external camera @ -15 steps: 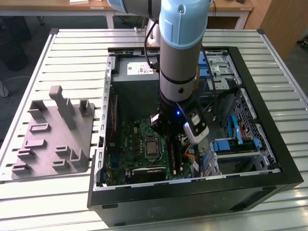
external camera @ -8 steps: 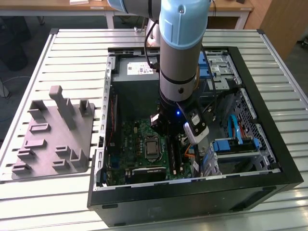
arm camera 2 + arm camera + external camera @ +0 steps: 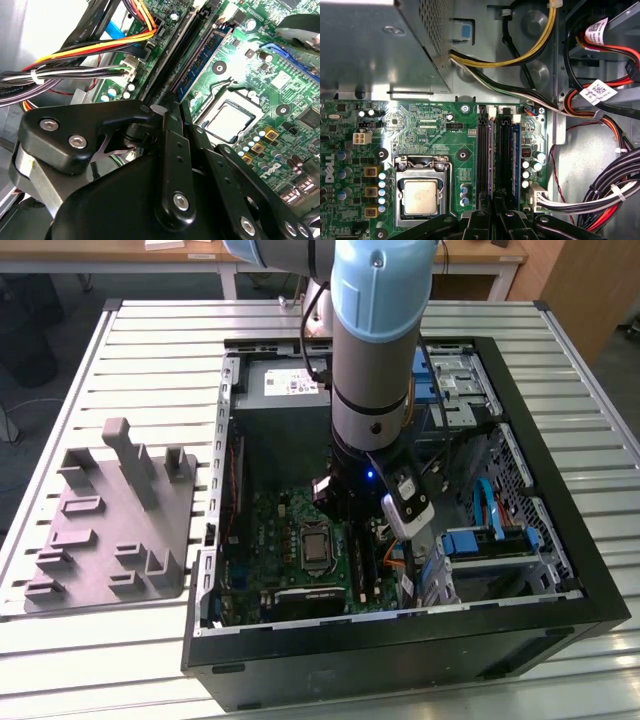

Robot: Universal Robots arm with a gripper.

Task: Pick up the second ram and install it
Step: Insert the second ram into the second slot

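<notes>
The robot's gripper (image 3: 352, 508) hangs low inside the open computer case (image 3: 520, 420), fingers (image 3: 485, 220) pressed together on the second ram (image 3: 492, 165), which stands in the motherboard (image 3: 420, 130) slots. Whether it is fully seated cannot be told.

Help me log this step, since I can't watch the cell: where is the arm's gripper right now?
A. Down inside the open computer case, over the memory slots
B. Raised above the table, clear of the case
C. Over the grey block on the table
A: in the exterior view the gripper is down inside the computer case, and the first wrist view looks straight down on the memory slots beside the processor.
</notes>
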